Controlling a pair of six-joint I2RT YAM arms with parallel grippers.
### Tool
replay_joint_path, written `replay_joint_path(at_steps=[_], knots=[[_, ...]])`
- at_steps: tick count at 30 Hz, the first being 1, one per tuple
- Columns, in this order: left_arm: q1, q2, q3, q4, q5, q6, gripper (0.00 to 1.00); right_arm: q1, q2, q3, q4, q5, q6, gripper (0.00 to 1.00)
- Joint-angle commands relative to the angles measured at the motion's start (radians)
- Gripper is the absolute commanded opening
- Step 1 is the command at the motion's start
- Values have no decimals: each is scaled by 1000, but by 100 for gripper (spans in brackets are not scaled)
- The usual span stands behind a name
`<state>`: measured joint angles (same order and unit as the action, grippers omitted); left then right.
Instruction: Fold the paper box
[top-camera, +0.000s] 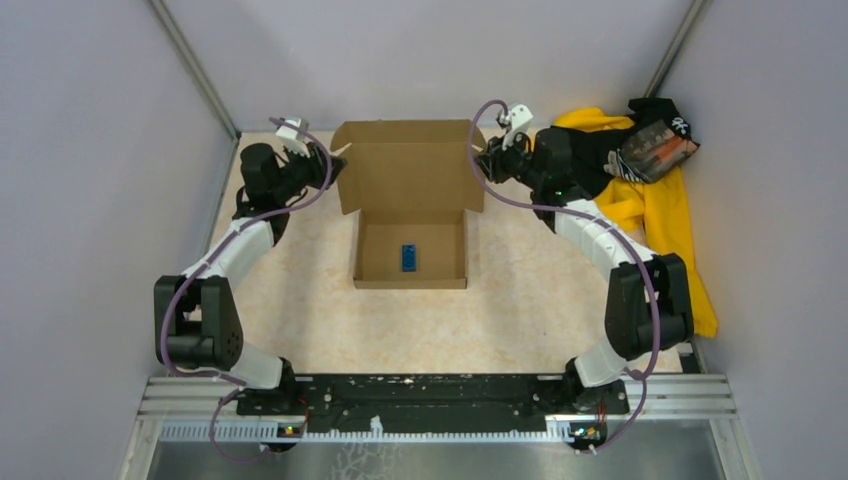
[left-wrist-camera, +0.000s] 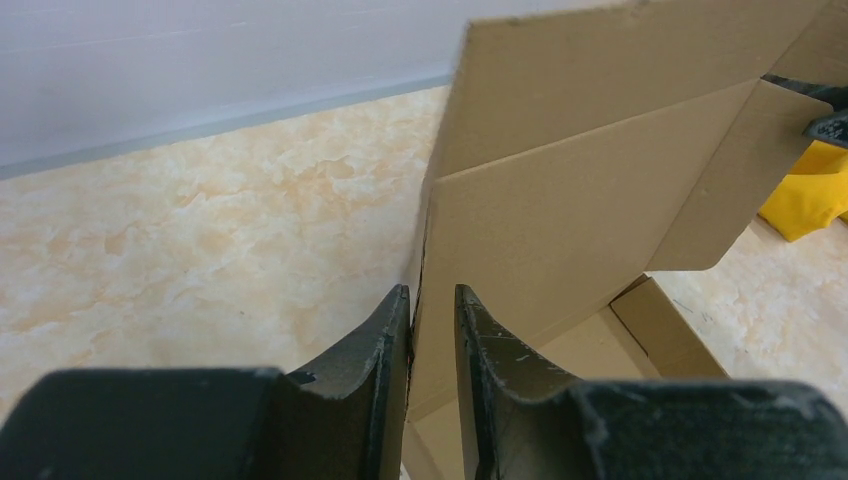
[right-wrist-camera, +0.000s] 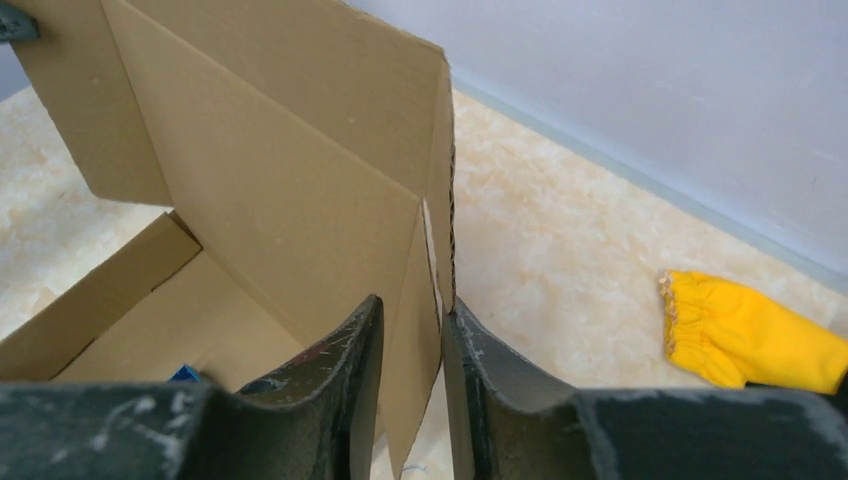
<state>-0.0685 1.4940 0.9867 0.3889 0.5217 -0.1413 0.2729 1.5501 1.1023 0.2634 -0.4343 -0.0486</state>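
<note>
The paper box (top-camera: 405, 180) is plain brown cardboard. Its shallow tray lies in the middle of the table and its lid panel stands up at the far side. A small blue block (top-camera: 409, 257) lies inside the tray. My left gripper (top-camera: 335, 165) is at the lid's left edge. In the left wrist view the gripper (left-wrist-camera: 432, 292) straddles the paper box (left-wrist-camera: 560, 200), open, with the edge against its left finger. My right gripper (top-camera: 482, 155) is at the lid's right edge. In the right wrist view it (right-wrist-camera: 412, 305) is also open around a flap of the paper box (right-wrist-camera: 250, 170).
A yellow-and-black cloth pile (top-camera: 660, 210) lies at the back right, close behind my right arm, and shows as yellow cloth (right-wrist-camera: 745, 335) in the right wrist view. Grey walls close the table in on three sides. The black base rail (top-camera: 430, 395) runs along the near edge.
</note>
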Motion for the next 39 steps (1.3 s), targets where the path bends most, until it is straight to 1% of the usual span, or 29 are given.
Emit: replay_joint_path(at_steps=[1, 2, 5, 15, 21, 25, 29, 33, 36, 39], knots=[[-12, -5, 36, 9, 14, 17, 29, 8, 17, 100, -1, 11, -15, 26], [-13, -6, 36, 6, 13, 18, 29, 8, 21, 112, -10, 10, -17, 23], [-17, -9, 35, 3, 9, 20, 28, 8, 24, 134, -32, 7, -21, 19], [-31, -5, 52, -11, 2, 29, 28, 8, 35, 153, -97, 14, -54, 19], [-36, -7, 64, -23, -4, 35, 28, 9, 45, 163, -100, 17, -57, 22], [-37, -2, 60, -23, -7, 38, 29, 10, 57, 176, -106, 22, -57, 26], [-37, 0, 61, -22, -7, 40, 29, 11, 65, 186, -115, 29, -62, 27], [-37, 6, 60, -22, -9, 44, 29, 11, 61, 185, -108, 50, -71, 32], [-37, 8, 58, -20, -10, 46, 28, 12, 58, 184, -98, 56, -77, 38], [-37, 12, 57, -19, -9, 45, 28, 11, 61, 187, -94, 58, -77, 39]])
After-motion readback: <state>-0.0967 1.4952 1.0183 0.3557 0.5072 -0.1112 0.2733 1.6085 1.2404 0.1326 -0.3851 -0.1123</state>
